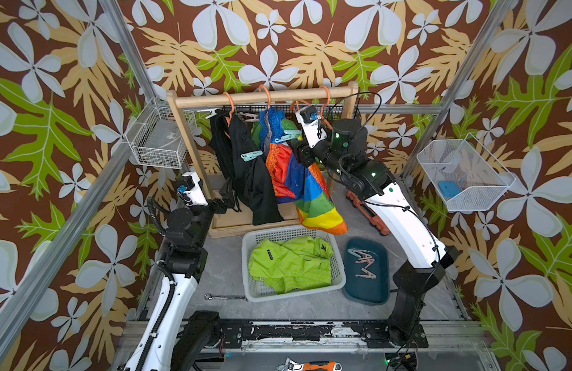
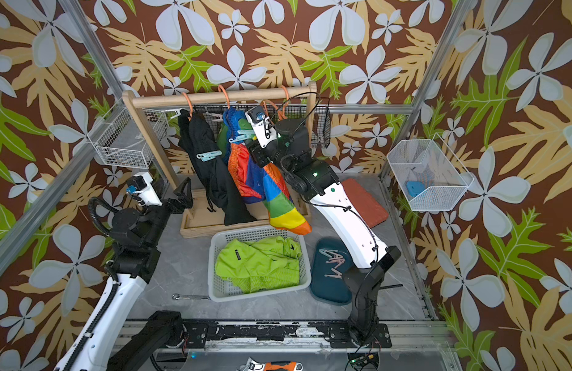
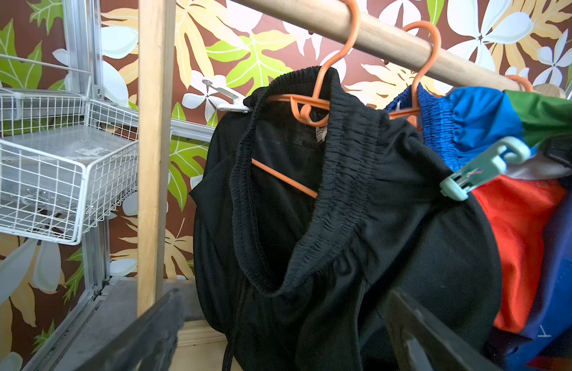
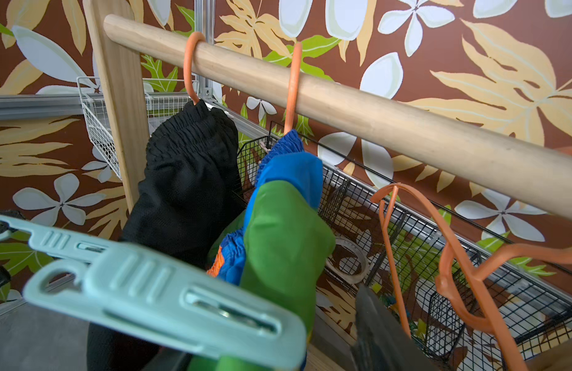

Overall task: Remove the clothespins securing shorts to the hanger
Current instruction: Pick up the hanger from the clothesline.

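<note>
Now: right hand (image 1: 296, 151) up at ribbed mint plastic clothespin (image 4: 156, 289), clipped on slick colour-blocked shorts (image 1: 297, 183); pin lies between its fingers (image 4: 381, 327), grip unclear. Meanwhile left hand (image 2: 184, 192) spread wide, soft black mesh shorts (image 3: 342, 231) just ahead.

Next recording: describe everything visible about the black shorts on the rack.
The black shorts hang on the orange hanger nearest one end of the wooden rail, beside the colour-blocked shorts. Soft matte fabric, gathered elastic waistband, mesh lining with a white label, dangling drawstring. A white clothespin grips one waistband end, a mint clothespin the other. The legs droop toward the rack's base.
</note>
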